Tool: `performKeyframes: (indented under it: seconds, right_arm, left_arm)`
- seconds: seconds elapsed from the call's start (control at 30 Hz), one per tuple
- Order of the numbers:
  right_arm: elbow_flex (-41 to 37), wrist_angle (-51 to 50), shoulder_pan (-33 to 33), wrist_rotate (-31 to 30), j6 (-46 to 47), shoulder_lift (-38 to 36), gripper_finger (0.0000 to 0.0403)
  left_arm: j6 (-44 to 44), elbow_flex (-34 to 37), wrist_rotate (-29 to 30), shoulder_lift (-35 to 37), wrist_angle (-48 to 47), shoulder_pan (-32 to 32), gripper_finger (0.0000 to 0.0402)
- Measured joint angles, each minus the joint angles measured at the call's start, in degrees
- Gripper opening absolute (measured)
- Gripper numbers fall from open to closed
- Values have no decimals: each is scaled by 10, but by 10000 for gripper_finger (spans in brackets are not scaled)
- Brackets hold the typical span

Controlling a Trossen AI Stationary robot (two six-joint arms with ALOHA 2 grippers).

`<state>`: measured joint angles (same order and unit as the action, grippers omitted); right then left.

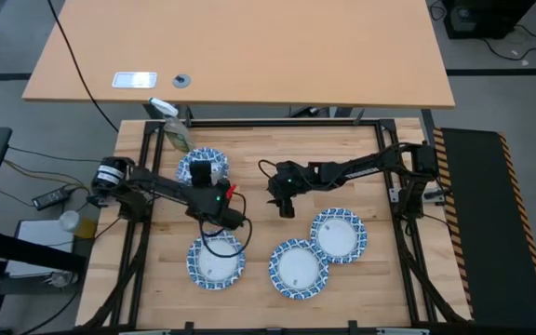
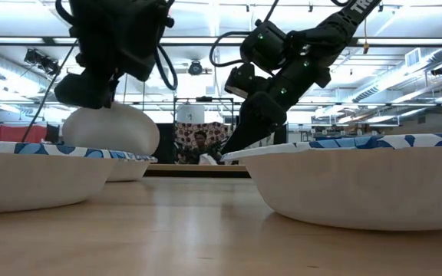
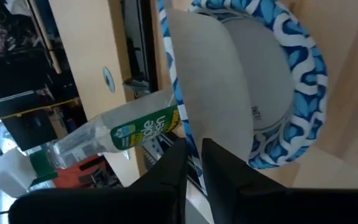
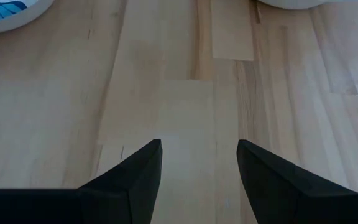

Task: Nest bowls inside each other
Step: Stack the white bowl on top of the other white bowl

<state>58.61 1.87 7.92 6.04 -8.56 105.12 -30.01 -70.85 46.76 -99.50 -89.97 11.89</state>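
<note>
High view: four blue-rimmed bowls sit on the wooden bench (image 1: 259, 186), and the left gripper (image 1: 203, 180) is over the one at the back-left bowl (image 1: 214, 160), near the rear edge. In the left wrist view its fingers (image 3: 166, 174) are nearly together on the scalloped rim of a bowl (image 3: 260, 93) tipped up on edge, pinching it; a second rim just behind it suggests a stack, though I cannot tell how many. A green-labelled spray bottle (image 3: 123, 134) lies just beyond, by the back-left corner. The front-left bowl (image 1: 216, 263) rests flat near the front edge, partly under the left arm's cable. Over to the right, two more bowls touch each other: one nearer the front edge (image 1: 298, 268), the other (image 1: 339, 234) just behind it to the right. The right gripper (image 1: 285, 207) hangs over bare wood mid-bench, jaws spread and holding nothing, as the right wrist view shows with its fingers (image 4: 135, 168) apart above the planks.
</note>
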Motion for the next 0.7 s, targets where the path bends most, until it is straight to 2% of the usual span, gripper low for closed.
performKeyframes:
  seconds: [0.17,0.27,0.37,0.5,0.7]
  right_arm:
    - [0,0,1,5,0,0,217]
    - [0,1,1,16,4,0,217]
    - [0,1,1,16,8,0,217]
    - [0,5,1,16,9,0,217]
    - [0,14,1,30,14,0,217]
  left_arm:
    - [13,25,-61,0,22,-13,50]
    - [-2,72,-68,-1,50,-9,56]
    - [-31,87,-87,-2,93,1,74]
    - [-31,58,-104,1,101,22,116]
    - [-25,51,-110,27,105,42,208]
